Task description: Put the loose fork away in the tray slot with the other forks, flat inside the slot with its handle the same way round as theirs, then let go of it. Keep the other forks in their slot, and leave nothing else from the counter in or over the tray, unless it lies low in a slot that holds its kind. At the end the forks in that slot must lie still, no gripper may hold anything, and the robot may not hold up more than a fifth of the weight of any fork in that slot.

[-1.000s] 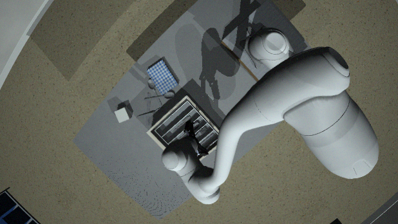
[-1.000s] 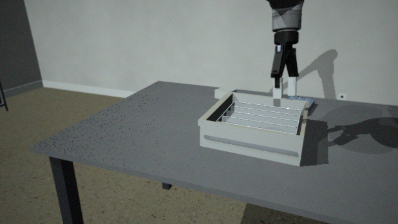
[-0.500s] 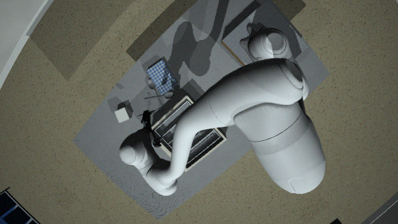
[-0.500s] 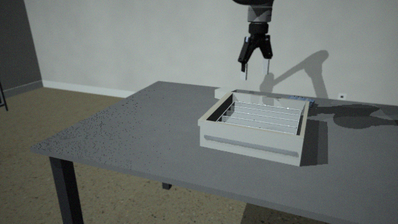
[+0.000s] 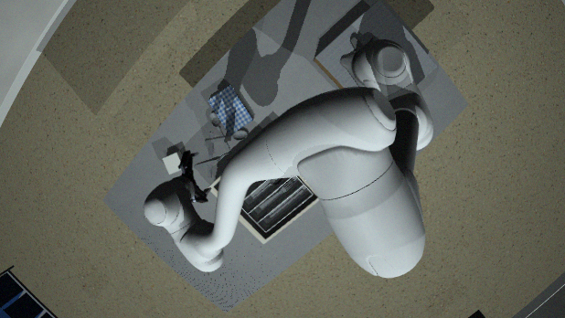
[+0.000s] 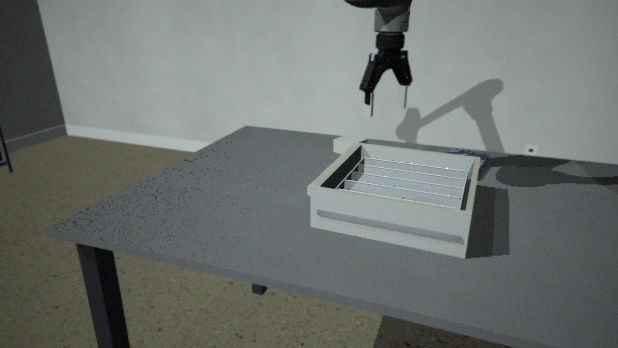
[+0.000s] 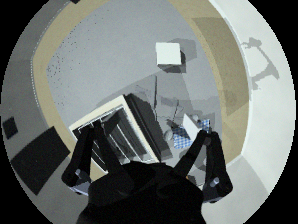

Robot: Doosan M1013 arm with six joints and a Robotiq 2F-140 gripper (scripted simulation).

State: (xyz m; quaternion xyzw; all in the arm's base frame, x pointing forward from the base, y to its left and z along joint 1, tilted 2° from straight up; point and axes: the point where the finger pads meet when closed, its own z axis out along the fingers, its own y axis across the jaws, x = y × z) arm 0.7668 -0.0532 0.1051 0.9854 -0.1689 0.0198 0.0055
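The compartmented tray [image 6: 395, 192] stands on the grey table, and its slots hold cutlery [image 5: 279, 201], partly hidden by the arm in the top view. Thin loose utensils [image 5: 211, 155] lie on the table between the tray, a checked cloth and a white block; I cannot tell which one is the fork. One thin utensil also shows in the wrist view [image 7: 156, 90]. My gripper [image 6: 387, 102] hangs open and empty, high above the table just behind the tray's far left corner. In the top view the gripper [image 5: 189, 175] is next to the white block.
A white block [image 5: 172, 164] sits on the table left of the tray; it also shows in the side view [image 6: 345, 144] and the wrist view [image 7: 169, 55]. A blue checked cloth [image 5: 229, 110] lies behind the tray. The arm covers part of the tray from above.
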